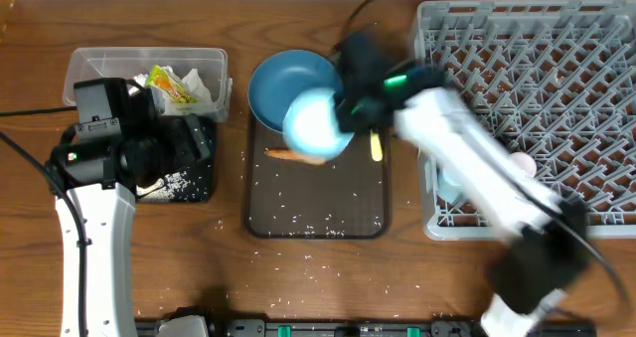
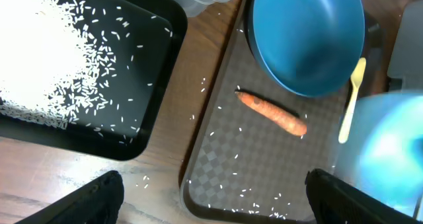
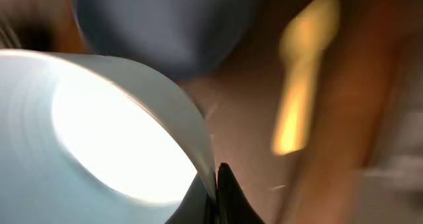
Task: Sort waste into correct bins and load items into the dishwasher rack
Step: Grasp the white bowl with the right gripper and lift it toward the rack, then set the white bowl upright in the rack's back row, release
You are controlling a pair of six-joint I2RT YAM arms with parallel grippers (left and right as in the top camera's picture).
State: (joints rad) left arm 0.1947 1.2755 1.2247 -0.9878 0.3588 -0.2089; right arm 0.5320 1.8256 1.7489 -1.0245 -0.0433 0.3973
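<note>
Light blue bowl [image 1: 318, 123] (smooth, round, white inside) is over the far end of the brown serving tray [image 1: 316, 213], opening facing up, a bit tilted and blurred. Right hand [image 1: 350, 106] is clamped on its thin rim, and one dark finger [image 3: 225, 194] shows tight against the edge.

Dark blue bowl [image 1: 283, 79] sits upright at the tray's far-left corner. Carrot [image 2: 272, 113] lies flat on the tray's checkered floor, long axis across the tray, thin tip toward its left edge. Yellow spoon [image 2: 350, 98] runs along the tray's right edge, bowl end toward the far end.

Left of the tray: glossy black tray [image 2: 152, 128] holding a heap of rice [image 2: 39, 59]. Far-left of the tray: clear tub [image 1: 89, 59] with wrapper [image 1: 169, 88] and crumpled paper [image 1: 199, 82]. Grey pegged rack [image 1: 527, 11] stands right of the tray.

Left hand [image 2: 213, 184] hangs near the tray's left edge, spread wide, empty.
</note>
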